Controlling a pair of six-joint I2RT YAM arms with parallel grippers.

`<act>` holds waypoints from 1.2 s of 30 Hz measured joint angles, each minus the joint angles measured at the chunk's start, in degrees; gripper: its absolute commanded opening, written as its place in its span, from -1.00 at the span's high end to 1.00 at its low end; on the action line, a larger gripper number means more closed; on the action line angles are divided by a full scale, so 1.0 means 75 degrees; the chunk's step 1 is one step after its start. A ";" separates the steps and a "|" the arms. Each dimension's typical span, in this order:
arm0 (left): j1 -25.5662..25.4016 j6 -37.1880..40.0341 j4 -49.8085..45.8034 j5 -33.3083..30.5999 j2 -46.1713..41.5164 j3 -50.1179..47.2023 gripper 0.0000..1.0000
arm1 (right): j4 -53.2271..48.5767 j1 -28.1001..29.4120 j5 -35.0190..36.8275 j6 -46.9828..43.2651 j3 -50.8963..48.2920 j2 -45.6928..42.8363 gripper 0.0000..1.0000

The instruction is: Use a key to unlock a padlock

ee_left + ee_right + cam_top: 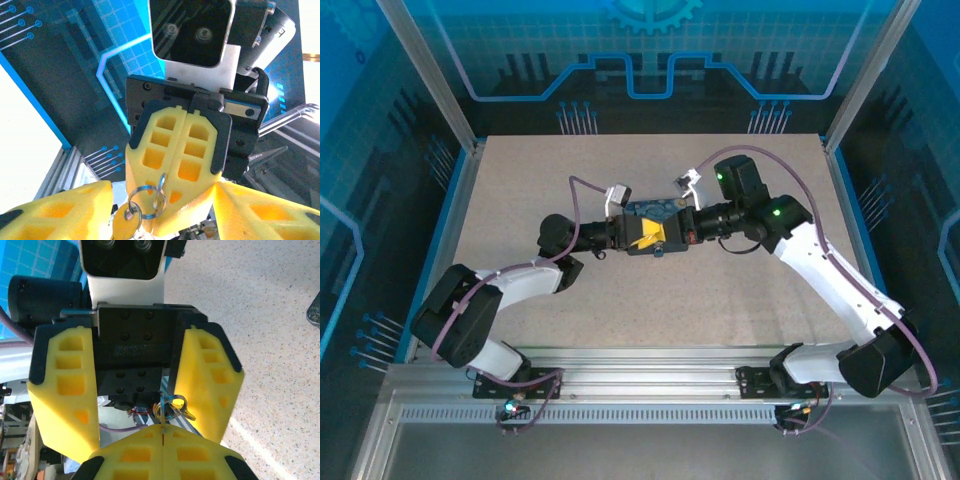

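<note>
Both grippers meet tip to tip above the middle of the table. My right gripper (163,429) is shut, and a thin steel key with a ring (165,407) through its head stands clamped in the seam of its yellow fingertips. A second ring (142,202) hangs from the first and carries a small brass-coloured key (122,227). My left gripper (164,197) is open, with its fingers (62,385) on either side of the rings and of the right gripper's tips, not touching them. The padlock is hidden. In the top view the left gripper (636,236) and right gripper (666,234) overlap.
A blue-and-yellow painted tin box (650,210) lies on the speckled table (750,300) right behind and under the two grippers. Aluminium frame posts and blue panels wall the table on three sides.
</note>
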 measured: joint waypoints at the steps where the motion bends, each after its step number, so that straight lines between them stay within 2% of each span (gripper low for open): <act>1: 0.0000 -0.0015 0.0006 0.0003 0.0000 0.0000 0.08 | 0.0000 -0.0017 -0.0012 0.0003 0.0000 0.0000 1.00; 9: 0.0000 -0.0102 0.0000 0.0000 0.0000 0.0000 0.24 | 0.0009 -0.0224 -0.0020 0.0035 -0.0017 -0.0198 1.00; 21: 0.0012 -0.0146 0.0000 0.0003 0.0000 0.0000 0.65 | 0.0079 -0.0344 -0.0055 0.0085 -0.0125 -0.0391 1.00; 26: 0.0041 -0.0152 -0.0003 0.0000 0.0000 0.0000 0.68 | 0.0085 -0.0411 -0.0079 0.0085 -0.0163 -0.0437 1.00; 33: 0.0140 -0.0143 -0.0003 0.0003 0.0000 0.0000 1.00 | 0.0108 -0.0522 -0.0108 0.0087 -0.0347 -0.0641 1.00; 36: 0.0152 -0.0157 0.0000 0.0003 0.0000 0.0000 1.00 | 0.0128 -0.0527 -0.0122 0.0087 -0.0423 -0.0699 1.00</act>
